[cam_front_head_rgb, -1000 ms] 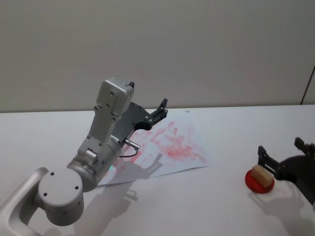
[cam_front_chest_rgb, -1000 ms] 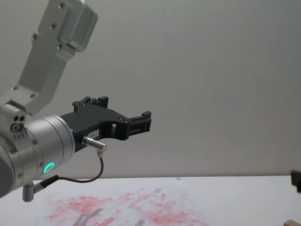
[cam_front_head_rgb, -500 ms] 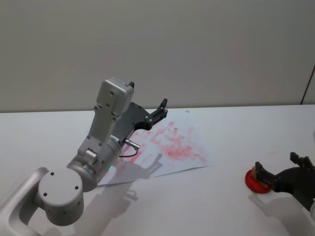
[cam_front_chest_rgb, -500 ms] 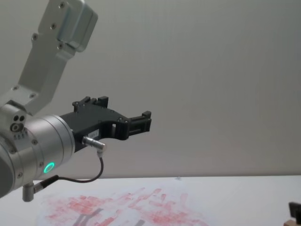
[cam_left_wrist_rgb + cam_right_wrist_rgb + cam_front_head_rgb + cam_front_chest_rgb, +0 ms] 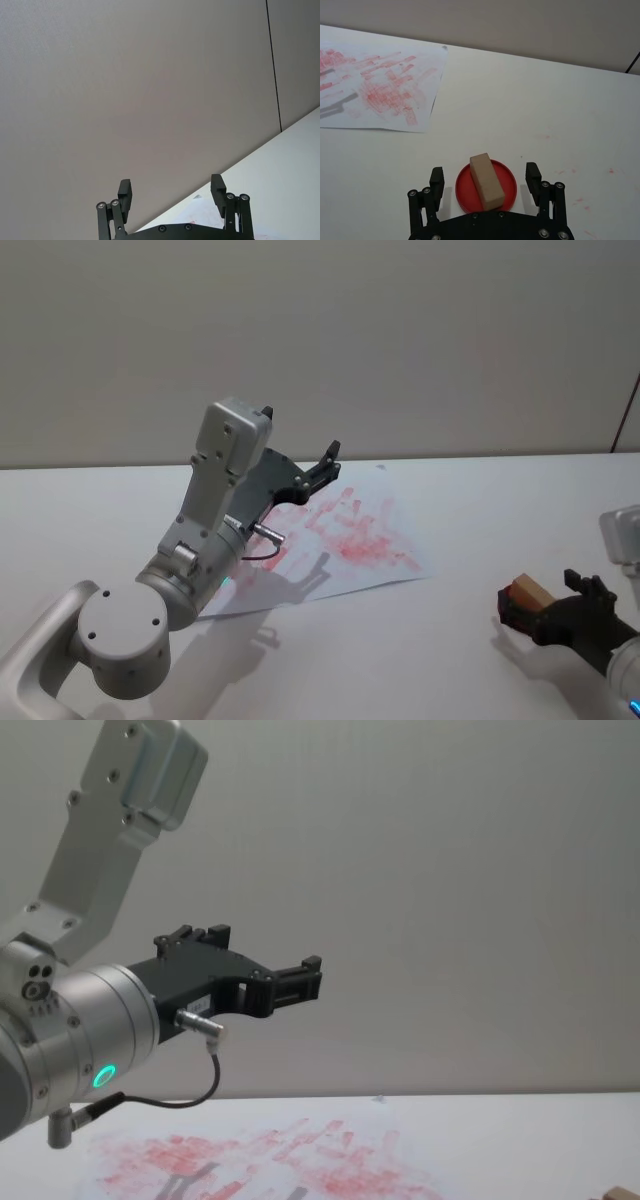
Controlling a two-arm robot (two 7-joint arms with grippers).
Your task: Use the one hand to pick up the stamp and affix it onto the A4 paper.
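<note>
Right gripper (image 5: 485,173) jaws wide, flanking red ink pad (image 5: 509,181), lined up to pinch stamp (image 5: 486,181). Stamp sits on pad, likely inking. A4 paper (image 5: 380,85) well apart from pad. Left gripper (image 5: 170,189) parked, raised, jaws wide.

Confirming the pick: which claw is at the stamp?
The right claw: open, straddling the stamp on the red pad. The left claw hangs raised, far off by the paper.
</note>
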